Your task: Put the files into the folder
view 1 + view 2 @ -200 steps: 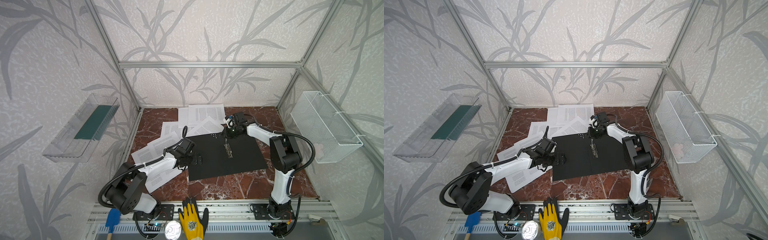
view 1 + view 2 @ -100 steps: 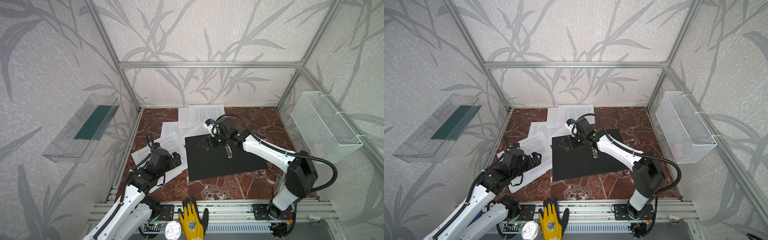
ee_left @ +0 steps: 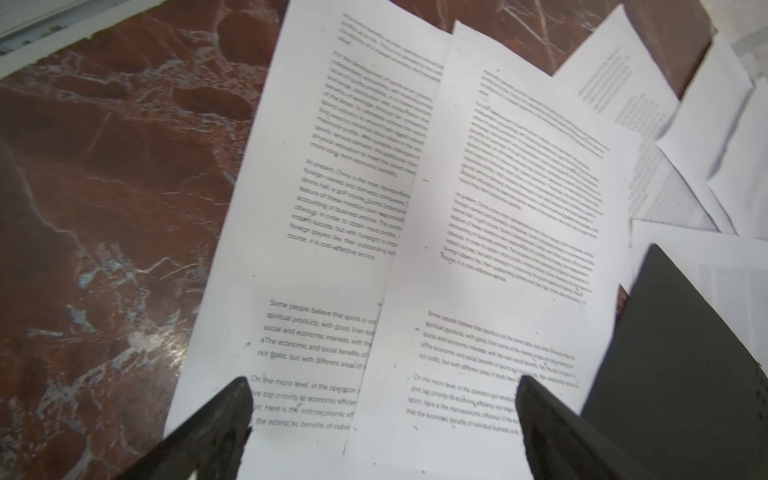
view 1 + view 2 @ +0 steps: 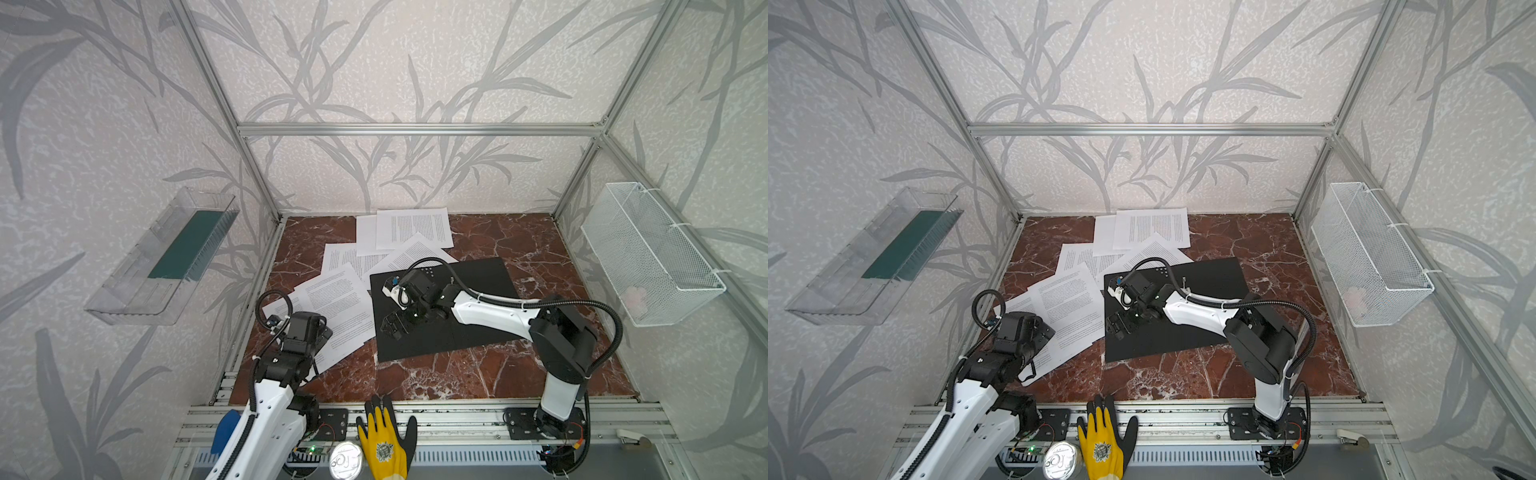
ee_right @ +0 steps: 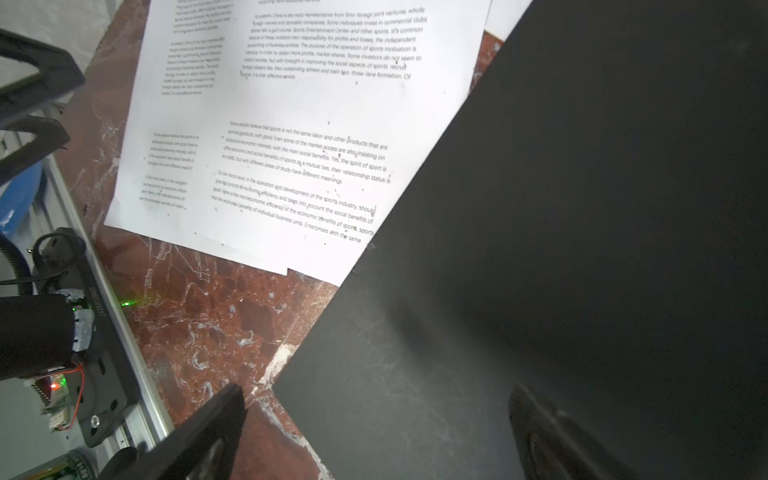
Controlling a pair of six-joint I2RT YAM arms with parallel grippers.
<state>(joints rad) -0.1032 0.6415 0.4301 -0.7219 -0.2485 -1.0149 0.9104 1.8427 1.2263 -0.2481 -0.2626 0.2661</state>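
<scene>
L gripper (image 3: 382, 386) hung w/ jaws spread, empty, over the loose files (image 4: 343, 303); R gripper (image 5: 378, 392) likewise spread, empty, above the black folder's (image 4: 440, 345) corner.

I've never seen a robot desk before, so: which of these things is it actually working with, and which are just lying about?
Part of the job:
files, the scattered white printed sheets
folder, black, lying flat

Just lying about:
yellow glove
metal can
wire basket
clear tray holding a green panel
</scene>
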